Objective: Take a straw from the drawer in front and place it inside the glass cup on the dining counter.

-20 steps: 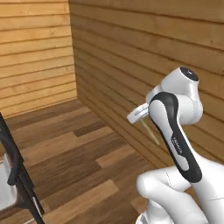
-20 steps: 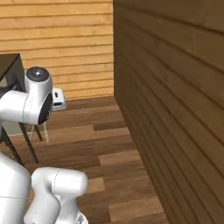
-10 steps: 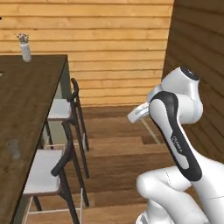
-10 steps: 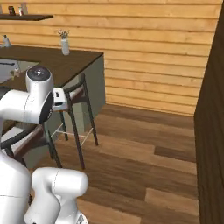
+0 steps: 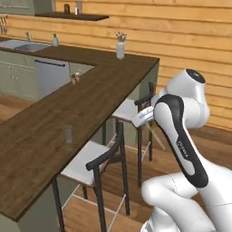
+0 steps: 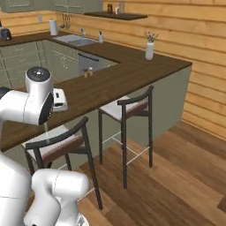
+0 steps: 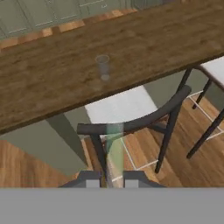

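Straw (image 7: 114,148) pinched in closed jaws | glass cup (image 7: 103,67) back from dining counter (image 7: 52,70) edge | stool (image 7: 131,124) between

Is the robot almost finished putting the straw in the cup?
Partly. The straw is already out of the drawer: the claw is shut on it in the hand view. Right now the robot faces the dining counter, where the glass cup stands empty. Left to do: reach over the stool and drop the straw into the cup.

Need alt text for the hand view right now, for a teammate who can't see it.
The pincer is shut on the straw, pointing toward the glass cup standing on the dining counter. A black-framed stool sits between them.
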Motion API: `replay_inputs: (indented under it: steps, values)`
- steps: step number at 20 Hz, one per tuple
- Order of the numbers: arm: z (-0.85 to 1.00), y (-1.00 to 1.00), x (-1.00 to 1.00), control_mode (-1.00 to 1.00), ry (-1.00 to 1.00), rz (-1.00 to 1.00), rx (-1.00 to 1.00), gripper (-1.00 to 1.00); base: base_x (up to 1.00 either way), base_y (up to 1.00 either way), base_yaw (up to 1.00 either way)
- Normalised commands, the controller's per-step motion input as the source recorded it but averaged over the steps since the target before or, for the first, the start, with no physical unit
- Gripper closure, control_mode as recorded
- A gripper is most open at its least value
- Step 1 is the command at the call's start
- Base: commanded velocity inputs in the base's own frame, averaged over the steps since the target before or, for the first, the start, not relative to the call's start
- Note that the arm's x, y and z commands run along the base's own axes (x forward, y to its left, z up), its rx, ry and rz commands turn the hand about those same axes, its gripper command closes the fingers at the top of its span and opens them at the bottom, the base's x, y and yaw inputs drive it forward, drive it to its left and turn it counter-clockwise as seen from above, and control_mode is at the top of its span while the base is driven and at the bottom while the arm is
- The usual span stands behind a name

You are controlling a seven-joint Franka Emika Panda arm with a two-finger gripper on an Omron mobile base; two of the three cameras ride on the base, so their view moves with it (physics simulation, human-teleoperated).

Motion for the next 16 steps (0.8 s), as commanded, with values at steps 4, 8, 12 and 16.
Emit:
replay_inputs:
  steps: [4, 8, 12, 16]
  values:
    - [0.00, 0.00, 0.00, 1.00, 0.00, 0.00, 0.00, 1.00, 0.22, -0.61, 0.71]
    - [0.00, 0.00, 0.00, 1.00, 0.00, 0.00, 0.00, 1.00, 0.29, -0.71, 0.64]
    - [0.00, 0.00, 0.00, 1.00, 0.00, 0.00, 0.00, 1.00, 0.34, -0.85, 0.57]
    - [0.00, 0.00, 0.00, 1.00, 0.00, 0.00, 0.00, 1.00, 0.51, -0.77, 0.45]
